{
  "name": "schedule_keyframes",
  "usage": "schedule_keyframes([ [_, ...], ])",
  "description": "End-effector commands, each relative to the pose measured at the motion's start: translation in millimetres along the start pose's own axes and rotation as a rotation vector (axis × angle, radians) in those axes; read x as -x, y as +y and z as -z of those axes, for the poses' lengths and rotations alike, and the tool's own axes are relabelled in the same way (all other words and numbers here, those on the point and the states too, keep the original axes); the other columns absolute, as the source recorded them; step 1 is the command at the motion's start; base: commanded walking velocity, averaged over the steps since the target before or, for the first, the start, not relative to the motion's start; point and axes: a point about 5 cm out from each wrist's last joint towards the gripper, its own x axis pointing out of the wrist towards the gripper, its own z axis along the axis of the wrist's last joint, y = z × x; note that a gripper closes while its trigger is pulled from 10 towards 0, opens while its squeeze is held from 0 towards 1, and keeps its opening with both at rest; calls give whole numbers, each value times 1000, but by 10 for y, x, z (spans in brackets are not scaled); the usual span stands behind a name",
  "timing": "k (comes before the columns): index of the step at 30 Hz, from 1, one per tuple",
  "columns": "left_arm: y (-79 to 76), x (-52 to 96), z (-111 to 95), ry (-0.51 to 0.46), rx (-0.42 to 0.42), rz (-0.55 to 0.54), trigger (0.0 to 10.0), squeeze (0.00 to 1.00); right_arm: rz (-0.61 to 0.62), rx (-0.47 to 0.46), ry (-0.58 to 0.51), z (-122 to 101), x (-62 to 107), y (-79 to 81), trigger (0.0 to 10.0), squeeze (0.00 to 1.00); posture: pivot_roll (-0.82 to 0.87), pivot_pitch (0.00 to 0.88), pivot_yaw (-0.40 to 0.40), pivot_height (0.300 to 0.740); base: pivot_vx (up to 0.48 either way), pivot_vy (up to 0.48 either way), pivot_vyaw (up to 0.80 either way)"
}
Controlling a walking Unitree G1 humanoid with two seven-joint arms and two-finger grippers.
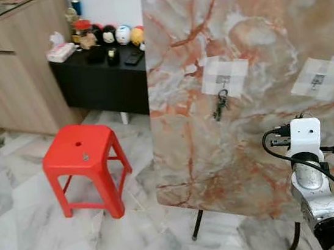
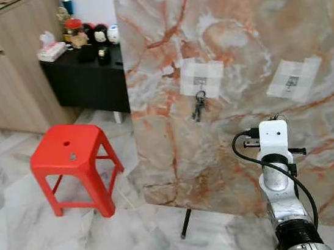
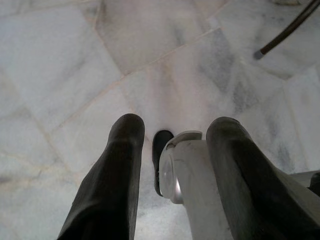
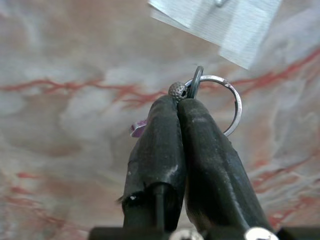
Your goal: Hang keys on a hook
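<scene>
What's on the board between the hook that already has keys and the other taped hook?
Nothing: bare marble board runs between the hook with keys and the empty hook, as the left eye view shows.

Ahead of you a large board [image 1: 248, 89] stands on thin legs on the floor [image 1: 18, 212], filling the right of the scene. Two hooks sit on its face: the left hook [image 1: 223, 80] carries a bunch of keys [image 1: 220, 105], and the right hook [image 1: 317, 79] is well apart from it, further right. Your right gripper [image 4: 181, 102] is near the board, below the right hook, pinching a key ring [image 4: 220, 102]. Left of the board a stool [image 1: 85, 166] stands on the floor. Far behind it, a low tabletop [image 1: 100, 63] bears small figurines [image 1: 115, 34], with a cabinet [image 1: 10, 59] to its left. Your left gripper [image 3: 175, 150] hangs low over the floor.
</scene>
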Motion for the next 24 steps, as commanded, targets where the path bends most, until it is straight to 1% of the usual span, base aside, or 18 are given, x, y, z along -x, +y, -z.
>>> schedule_keyframes([
  [1,-16,6,35,19,-22,7,10000,0,3,-19,-32,-69,-18,-18,10000,0,67,0,-102,718,0,-472,-788],
  [3,-16,6,35,17,-14,5,10000,0,2,-17,-33,-70,-17,-12,10000,0,68,0,-103,718,0,-472,-784],
  [6,-15,6,38,18,-2,0,10000,0,-1,-20,-38,-76,-17,-5,10000,0,68,0,-102,718,0,0,-748],
  [7,-16,6,36,17,-4,2,10000,0,-1,-11,-54,-92,-16,-1,10000,0,70,0,-103,718,0,0,0],
  [11,-16,6,35,16,-3,1,10000,0,-2,-5,-53,-98,-19,6,10000,0,69,0,-103,718,0,0,0],
  [15,-18,5,33,16,-1,0,10000,0,-27,24,-73,-131,-25,37,10000,0,69,0,-103,718,0,0,0],
  [21,-21,4,33,16,1,0,10000,0,-85,47,-114,-190,-16,110,10000,0,68,0,-104,718,0,0,0],
  [24,-22,4,32,15,1,0,10000,0,-115,83,-137,-218,-14,145,10000,0,67,0,-104,718,0,0,0],
])
